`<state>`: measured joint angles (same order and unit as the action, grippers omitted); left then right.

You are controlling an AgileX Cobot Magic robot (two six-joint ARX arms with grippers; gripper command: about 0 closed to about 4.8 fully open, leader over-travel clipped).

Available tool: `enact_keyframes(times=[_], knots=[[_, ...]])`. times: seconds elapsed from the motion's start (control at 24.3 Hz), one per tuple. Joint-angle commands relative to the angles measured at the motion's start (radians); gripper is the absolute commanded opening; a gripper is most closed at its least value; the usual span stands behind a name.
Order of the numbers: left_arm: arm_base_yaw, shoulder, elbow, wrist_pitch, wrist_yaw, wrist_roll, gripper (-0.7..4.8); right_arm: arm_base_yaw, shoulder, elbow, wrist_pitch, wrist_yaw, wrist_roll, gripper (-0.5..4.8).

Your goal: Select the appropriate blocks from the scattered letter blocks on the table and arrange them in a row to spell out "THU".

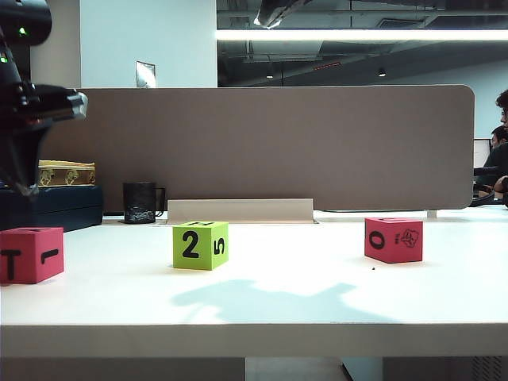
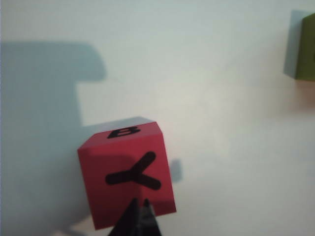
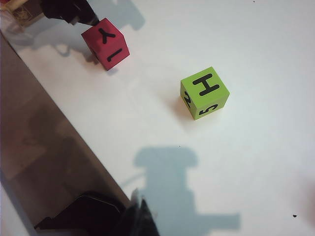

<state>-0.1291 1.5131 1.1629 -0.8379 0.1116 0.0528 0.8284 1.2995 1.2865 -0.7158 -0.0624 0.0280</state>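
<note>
Three letter blocks stand on the white table (image 1: 317,305). A red block (image 1: 32,254) showing T and 1 sits at the far left. A lime green block (image 1: 200,244) with 2 and 5 is left of centre, and a second red block (image 1: 393,239) with 0 is at the right. My left gripper (image 2: 139,202) hangs shut just above the left red block (image 2: 125,172), whose top face reads Y, and holds nothing. My right gripper (image 3: 140,204) is shut and empty over bare table, away from the green block (image 3: 204,93), whose top face reads H.
A brown-grey partition panel (image 1: 262,143) runs along the back of the table. A black mug (image 1: 140,202) and a dark box (image 1: 55,206) stand at its left end. The left arm (image 3: 66,10) reaches over the red block (image 3: 105,43).
</note>
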Motion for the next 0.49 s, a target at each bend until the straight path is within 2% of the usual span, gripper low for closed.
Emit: enact_keyframes(times=[0.04, 0.49], knots=[[-0.005, 0.058, 0.003, 0.016, -0.003, 0.003, -0.06, 0.001, -0.001, 0.004, 0.008, 0.008, -0.003, -0.05], [-0.005, 0.103, 0.004, 0.12, -0.003, 0.003, -0.06, 0.001, -0.001, 0.004, 0.008, 0.009, -0.003, -0.05]])
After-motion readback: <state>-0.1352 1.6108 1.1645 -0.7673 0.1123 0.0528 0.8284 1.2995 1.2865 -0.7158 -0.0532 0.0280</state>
